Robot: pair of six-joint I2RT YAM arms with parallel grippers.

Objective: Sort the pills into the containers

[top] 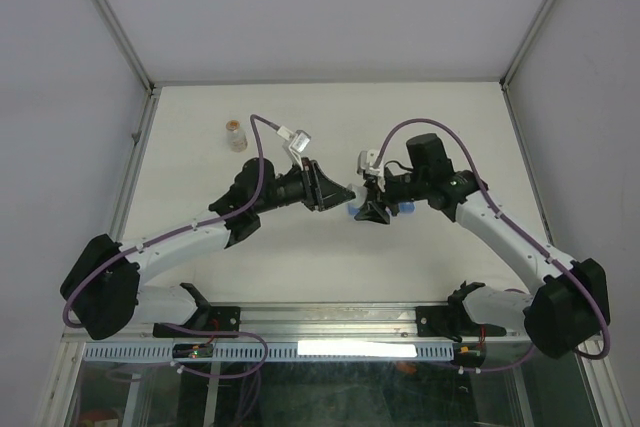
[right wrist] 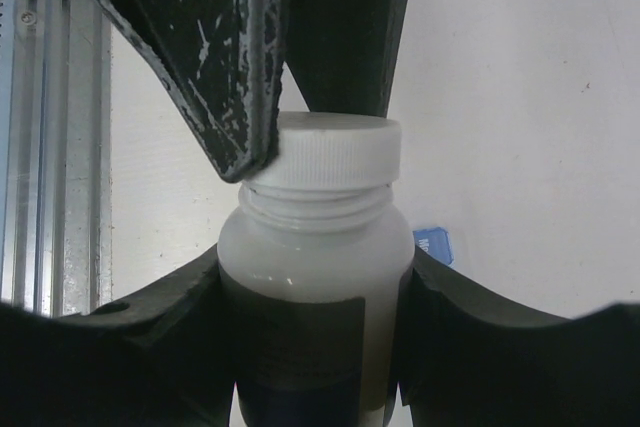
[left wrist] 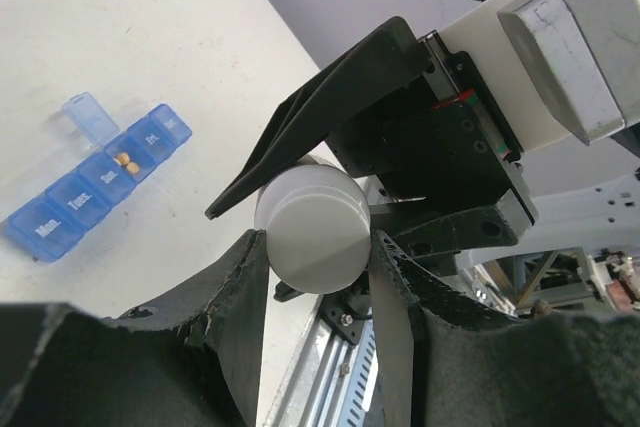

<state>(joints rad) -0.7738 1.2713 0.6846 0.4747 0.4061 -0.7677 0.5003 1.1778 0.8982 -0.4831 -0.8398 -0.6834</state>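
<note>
Now the left tool [left wrist: 318, 257] is pressing its two fingers on the white cap [right wrist: 330, 152] of a bottle [right wrist: 315, 267], one finger on each side of the round rim. The right tool [right wrist: 315, 327] is facing it and is clamping the cloudy body of the same bottle, below the threaded neck. So both tools are pinching one thing between them, in the air over the middle of the desk [top: 300, 257]. The cap is sitting on the neck; whether it is already loose I cannot tell.

Near the tools the pill box [left wrist: 95, 187] is lying flat on the desk, a blue strip of joined compartments with day names on the lids. One lid [left wrist: 88, 115] is standing open, and two small orange pills [left wrist: 127, 160] are lying in the open compartment beside it. A small clear jar [top: 236, 135] with tan content is standing well apart, toward the far left.

I am judging that the pill box is light and stiff, of thin smooth plastic, so it is probably sliding at a small push. It is better to take it by the long sides, not by the thin hinged lids. The bottle is smooth and round too; for twisting it is needing a firm hold on the body under the shoulder.
</note>
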